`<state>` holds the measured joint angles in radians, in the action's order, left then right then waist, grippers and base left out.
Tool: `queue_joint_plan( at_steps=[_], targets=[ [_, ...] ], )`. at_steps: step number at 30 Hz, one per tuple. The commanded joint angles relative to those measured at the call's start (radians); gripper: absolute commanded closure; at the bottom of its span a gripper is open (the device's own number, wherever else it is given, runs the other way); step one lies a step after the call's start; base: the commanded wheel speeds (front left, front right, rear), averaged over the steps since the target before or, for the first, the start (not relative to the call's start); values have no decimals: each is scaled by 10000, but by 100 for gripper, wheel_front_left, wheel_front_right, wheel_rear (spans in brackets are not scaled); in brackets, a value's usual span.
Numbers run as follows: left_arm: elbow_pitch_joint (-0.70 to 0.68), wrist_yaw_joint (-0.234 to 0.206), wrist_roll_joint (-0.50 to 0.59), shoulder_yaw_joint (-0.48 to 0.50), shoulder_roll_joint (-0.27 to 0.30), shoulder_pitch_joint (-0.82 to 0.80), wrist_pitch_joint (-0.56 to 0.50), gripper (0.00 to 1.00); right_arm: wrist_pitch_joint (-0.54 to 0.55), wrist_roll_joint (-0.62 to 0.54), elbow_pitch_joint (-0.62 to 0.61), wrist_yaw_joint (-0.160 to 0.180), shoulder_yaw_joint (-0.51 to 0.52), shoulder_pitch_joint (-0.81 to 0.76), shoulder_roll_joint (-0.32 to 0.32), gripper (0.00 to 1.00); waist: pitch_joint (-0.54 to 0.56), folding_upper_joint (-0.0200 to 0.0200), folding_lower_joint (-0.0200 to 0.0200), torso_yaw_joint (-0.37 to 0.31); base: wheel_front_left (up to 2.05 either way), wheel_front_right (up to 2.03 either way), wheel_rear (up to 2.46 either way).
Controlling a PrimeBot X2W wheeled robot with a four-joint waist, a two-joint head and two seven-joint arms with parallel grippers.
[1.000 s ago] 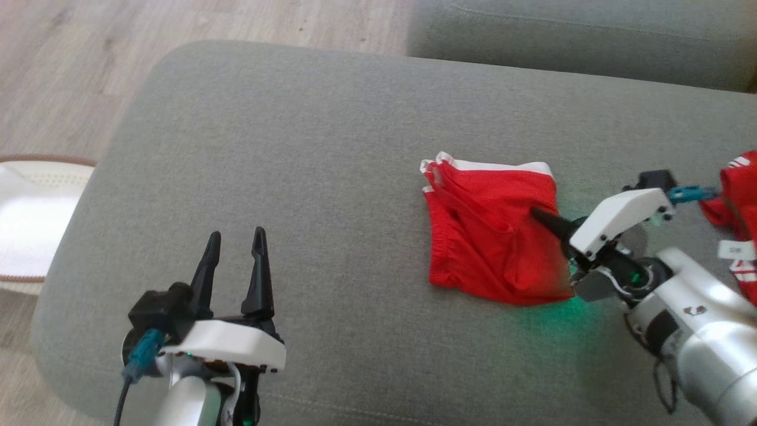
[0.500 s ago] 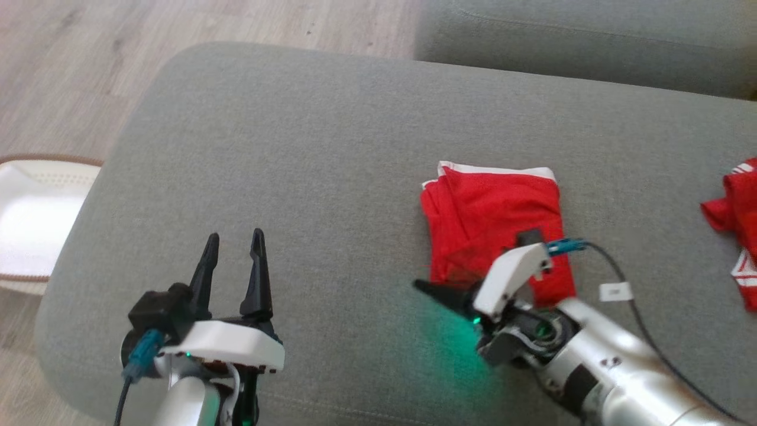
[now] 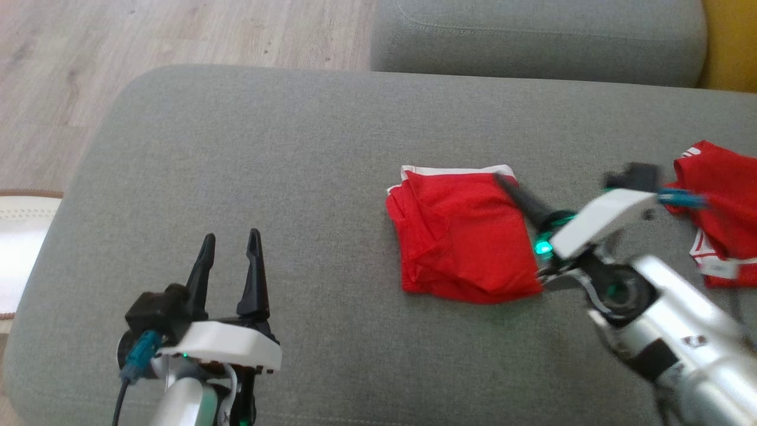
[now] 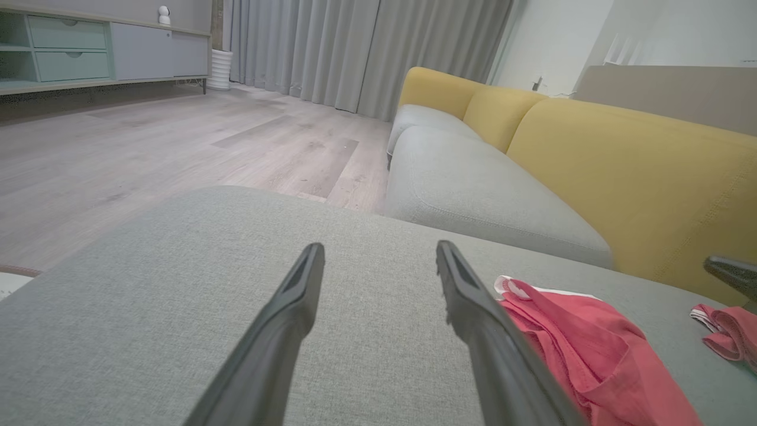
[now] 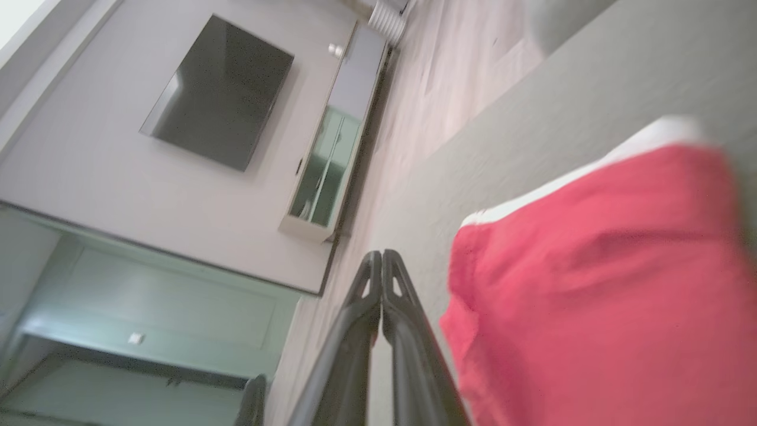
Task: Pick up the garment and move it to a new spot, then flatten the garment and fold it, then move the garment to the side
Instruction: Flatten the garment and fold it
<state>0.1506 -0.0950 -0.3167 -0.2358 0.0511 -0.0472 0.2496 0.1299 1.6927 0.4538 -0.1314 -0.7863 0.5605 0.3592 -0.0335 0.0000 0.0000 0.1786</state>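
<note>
Two fingers of the right hand (image 3: 501, 179), pressed together and holding nothing, now lie at the far right corner of the folded red shorts (image 3: 461, 236), by the white band. Half a second ago they pointed past the near left edge. The shorts sit mid-cushion on the grey sofa seat (image 3: 266, 148). Folding looks done; moving them aside remains. The left hand (image 3: 230, 235) hovers, fingers apart.

No text is readable. The small white tag (image 3: 719, 269) on the right arm's cable, in front of the crumpled red cloth garment (image 3: 724, 195), is too blurred, also the dark mark (image 3: 693, 341) on the silver forearm (image 3: 707, 361).
</note>
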Motion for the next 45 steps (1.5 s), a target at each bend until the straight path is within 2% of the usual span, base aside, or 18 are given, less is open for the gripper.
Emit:
queue_joint_plan(
  at_steps=[1, 4, 7, 15, 20, 27, 34, 38, 43, 44, 45],
  targets=[
    [-351, 72, 51, 337, -9, -335, 122, 0, -387, -250, -186, 7, 162, -14, 255, 100, -23, 0, 0, -6, 0, 0, 0],
    [-352, 82, 33, 265, -9, -383, 122, 0, -1047, -622, 464, 7, 356, 111, 622, 100, -110, 0, 0, 69, 0, 0, 0],
    [-316, 81, 14, 247, -9, -424, 122, 0, -1264, -941, 1473, 7, 248, 406, 558, 100, -224, 0, 0, 196, 0, 0, 0],
    [-301, 10, -131, 82, -9, -642, 122, 0, -772, -1489, 4531, 7, -503, 1536, -1020, 100, -544, 0, 0, 636, 0, 0, 0],
    [-282, -74, -213, 13, -9, -670, 122, 0, -448, -1585, 5251, 7, -827, 1613, -1902, 100, -634, 0, 0, 934, 0, 0, 0],
    [-295, -131, -237, 75, -9, -617, 122, 0, 203, -1877, 4646, 7, -1669, 989, -2649, 100, -604, 0, 0, 1018, 0, 0, 0],
    [-310, -147, -237, 128, -9, -617, 122, 0, 663, -1996, 3643, 7, -2293, 507, -2877, 100, -516, 0, 0, 732, 0, 0, 0],
    [-344, -134, -176, 210, -9, -588, 122, 0, 200, -2140, 2723, 7, -2197, 637, -2630, 100, -384, 0, 0, 439, 0, 0, 0],
    [-466, -104, -8, 366, -9, -518, 122, 0, -777, -2426, 1362, 7, -1730, 923, -1745, 100, -142, 0, 0, -4, 0, 0, 0],
    [-484, -105, 33, 412, -9, -489, 122, 0, -985, -2495, 1093, 7, -1609, 975, -1531, 53, -94, 0, 0, -109, 0, 0, 0],
    [-497, -99, 70, 460, -9, -457, 122, 0, -1174, -2579, 833, 7, -1497, 1028, -1302, 13, -46, 0, 0, -212, 0, 0, 0]
  ],
)
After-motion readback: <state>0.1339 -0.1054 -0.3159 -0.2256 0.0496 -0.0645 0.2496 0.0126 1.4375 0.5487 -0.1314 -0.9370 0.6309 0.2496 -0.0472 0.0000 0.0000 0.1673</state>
